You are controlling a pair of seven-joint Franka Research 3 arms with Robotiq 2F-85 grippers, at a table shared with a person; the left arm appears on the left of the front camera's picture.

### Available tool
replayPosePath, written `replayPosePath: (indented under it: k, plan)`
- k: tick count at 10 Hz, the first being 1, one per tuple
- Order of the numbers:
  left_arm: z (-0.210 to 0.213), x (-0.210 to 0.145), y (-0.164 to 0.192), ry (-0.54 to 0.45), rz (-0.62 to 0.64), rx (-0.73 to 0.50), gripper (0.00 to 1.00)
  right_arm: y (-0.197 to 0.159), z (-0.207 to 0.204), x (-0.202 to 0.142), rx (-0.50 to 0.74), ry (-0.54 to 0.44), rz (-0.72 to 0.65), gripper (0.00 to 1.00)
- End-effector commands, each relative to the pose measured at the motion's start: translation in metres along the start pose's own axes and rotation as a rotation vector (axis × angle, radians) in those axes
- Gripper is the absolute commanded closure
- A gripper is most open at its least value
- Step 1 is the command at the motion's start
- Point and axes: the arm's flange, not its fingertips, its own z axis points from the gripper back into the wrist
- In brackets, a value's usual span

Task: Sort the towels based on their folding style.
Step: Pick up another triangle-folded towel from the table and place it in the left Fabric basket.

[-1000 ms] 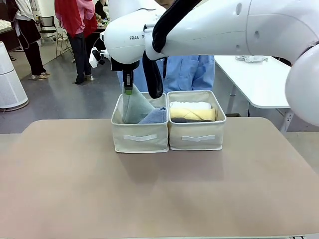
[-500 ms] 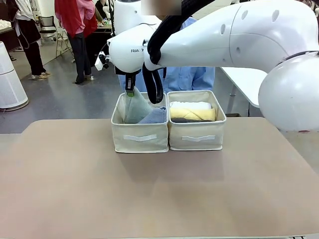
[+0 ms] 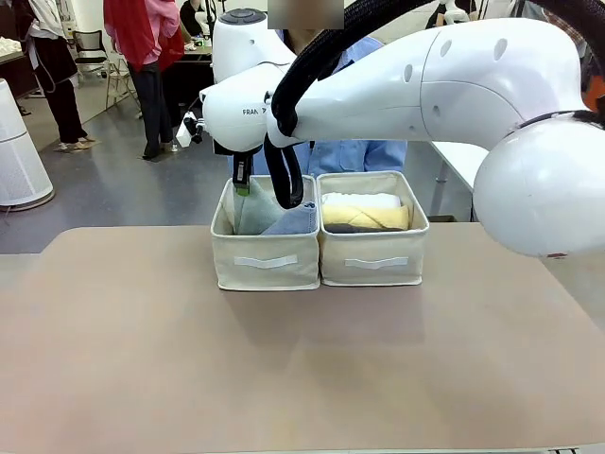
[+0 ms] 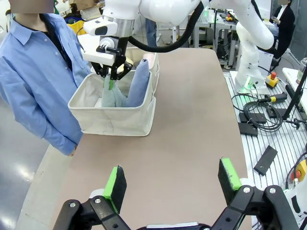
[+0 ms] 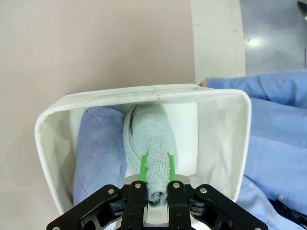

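Note:
My right gripper [image 3: 242, 182] reaches across to the left beige bin [image 3: 266, 261] and is shut on the tip of the grey-green cone towel [image 3: 250, 212], which stands inside that bin. The right wrist view looks down on it: green pads [image 5: 143, 166] pinch the towel [image 5: 151, 136]. A lavender-blue cone towel [image 3: 295, 222] [image 5: 96, 148] leans beside it in the same bin. The right bin [image 3: 371, 262] holds white [image 3: 361, 200], yellow [image 3: 369, 217] and dark grey [image 3: 348, 228] rolls. My left gripper [image 4: 172, 178] hangs open over the bare table, far from the bins.
A person in a blue shirt [image 4: 38, 72] stands right behind the bins, a sleeve [image 5: 268, 110] close to the left bin's far wall. The tabletop [image 3: 302, 359] in front of the bins is bare. Other people stand far off at the back left.
My right gripper has sunk a little lower with the grey-green towel, which now sits deeper in the left bin. The arm's wrist has shifted down.

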Motion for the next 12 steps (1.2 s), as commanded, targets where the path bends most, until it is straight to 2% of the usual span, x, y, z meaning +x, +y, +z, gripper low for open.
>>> replayPosePath:
  k: [1,6,9,10,11,12]
  plan:
    - [0.001,0.001,-0.001,-0.003,-0.008,0.000,0.00,-0.009,-0.006,0.007,0.033,0.004,-0.011,0.85]
    - [0.001,0.001,-0.001,-0.003,-0.008,0.000,0.00,-0.008,-0.019,0.005,0.108,-0.013,-0.010,0.85]
    - [0.001,0.001,-0.001,-0.003,-0.008,0.000,0.00,-0.008,-0.019,0.005,0.128,-0.025,0.005,0.00]
    - [0.001,0.001,-0.001,-0.003,-0.008,0.000,0.00,-0.008,-0.018,0.006,0.127,-0.028,0.010,0.24]
    - [0.001,0.001,-0.001,-0.003,-0.008,0.000,0.00,-0.007,-0.016,0.006,0.122,-0.031,0.011,0.00]
    - [0.001,0.001,-0.001,-0.003,-0.008,0.000,0.00,-0.007,-0.013,0.006,0.116,-0.035,0.013,0.00]
